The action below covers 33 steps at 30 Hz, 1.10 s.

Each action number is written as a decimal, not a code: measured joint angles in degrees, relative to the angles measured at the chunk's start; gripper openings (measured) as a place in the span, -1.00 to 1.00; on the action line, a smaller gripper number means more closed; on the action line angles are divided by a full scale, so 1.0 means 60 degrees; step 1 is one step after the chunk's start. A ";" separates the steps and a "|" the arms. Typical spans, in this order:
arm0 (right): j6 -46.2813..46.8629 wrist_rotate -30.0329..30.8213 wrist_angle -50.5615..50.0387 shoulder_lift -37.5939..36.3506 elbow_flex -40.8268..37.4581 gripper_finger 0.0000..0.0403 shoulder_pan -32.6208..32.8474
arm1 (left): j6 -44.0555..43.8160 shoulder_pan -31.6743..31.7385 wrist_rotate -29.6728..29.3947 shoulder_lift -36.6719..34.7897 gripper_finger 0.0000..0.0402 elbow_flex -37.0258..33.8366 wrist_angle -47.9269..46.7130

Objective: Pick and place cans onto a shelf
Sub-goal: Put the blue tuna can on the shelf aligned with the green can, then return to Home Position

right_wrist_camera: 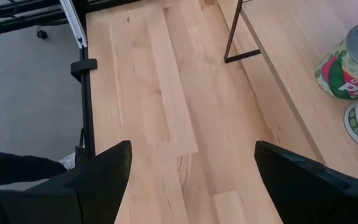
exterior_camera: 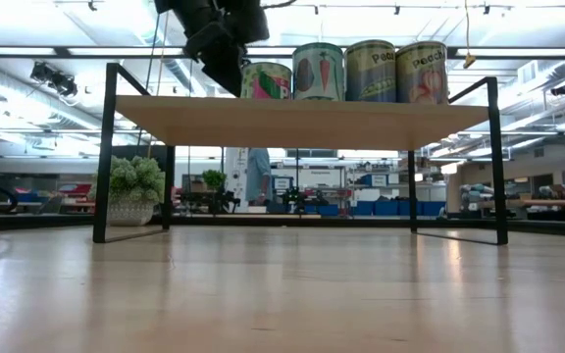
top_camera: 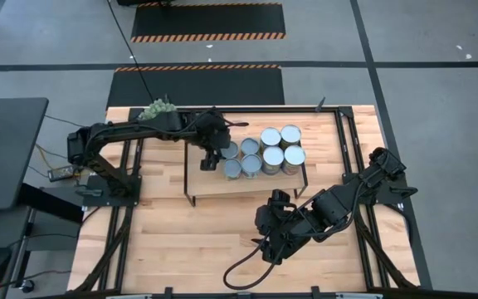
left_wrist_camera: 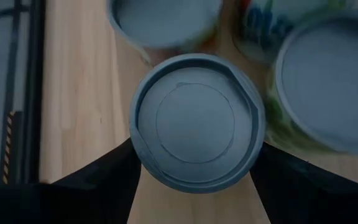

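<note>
left hand (top_camera: 210,158) grips a can (left_wrist_camera: 196,121) near the shelf (top_camera: 247,184) edge; right hand (right_wrist_camera: 188,180) open over bare table (top_camera: 189,241).

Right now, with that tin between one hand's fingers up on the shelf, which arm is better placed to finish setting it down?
The left. Its hand already straddles the blue-topped can on the shelf, beside the other cans. The right hand is open over bare tabletop, off the shelf.
</note>
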 joint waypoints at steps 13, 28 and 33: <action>-0.0008 0.0016 0.0070 0.0000 0.0000 0.72 -0.0004 | -0.0102 -0.0164 -0.0044 0.0085 0.48 -0.0015 -0.0131; -0.0087 -0.0024 0.0091 0.0000 0.0000 0.72 -0.0127 | -0.0354 -0.0259 -0.0419 -0.0116 0.77 -0.0011 -0.0426; -0.0096 -0.0094 0.0008 -0.0013 0.0000 0.72 -0.0135 | -0.0356 -0.0259 -0.0740 -0.0572 0.78 -0.0007 -0.0606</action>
